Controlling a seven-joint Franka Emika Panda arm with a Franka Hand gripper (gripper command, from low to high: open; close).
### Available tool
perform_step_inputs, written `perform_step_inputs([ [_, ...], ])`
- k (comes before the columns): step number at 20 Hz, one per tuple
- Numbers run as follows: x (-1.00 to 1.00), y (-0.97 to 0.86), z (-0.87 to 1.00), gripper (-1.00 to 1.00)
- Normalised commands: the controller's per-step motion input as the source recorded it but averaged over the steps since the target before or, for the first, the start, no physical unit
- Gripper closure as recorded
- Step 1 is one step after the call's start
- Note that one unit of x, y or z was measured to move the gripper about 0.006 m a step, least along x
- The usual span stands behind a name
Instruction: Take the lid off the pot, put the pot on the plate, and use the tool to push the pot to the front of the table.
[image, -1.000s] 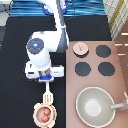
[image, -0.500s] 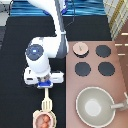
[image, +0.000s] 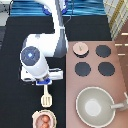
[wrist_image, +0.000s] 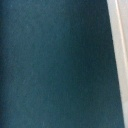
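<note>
One pot (image: 44, 120) is sitting on the plate (image: 35, 116) at the exterior view's bottom, uncovered and showing reddish-orange contents. Its lid (image: 80, 48) is lying on the stove (image: 115, 75) where a burner would be. The gripper (image: 46, 83) is holding the tool (image: 47, 96) by its handle, off the table, with the head hanging just above the pot in the exterior view. The grey pan (image: 95, 106) is standing empty.
</note>
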Motion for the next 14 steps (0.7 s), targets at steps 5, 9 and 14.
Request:
perform_step_inputs([
  [5, -0.98, -0.11, 0.10, 1.00],
  [9, -1.00, -0.16, 0.00, 1.00],
  [14, -1.00, -0.12, -0.34, 1.00],
])
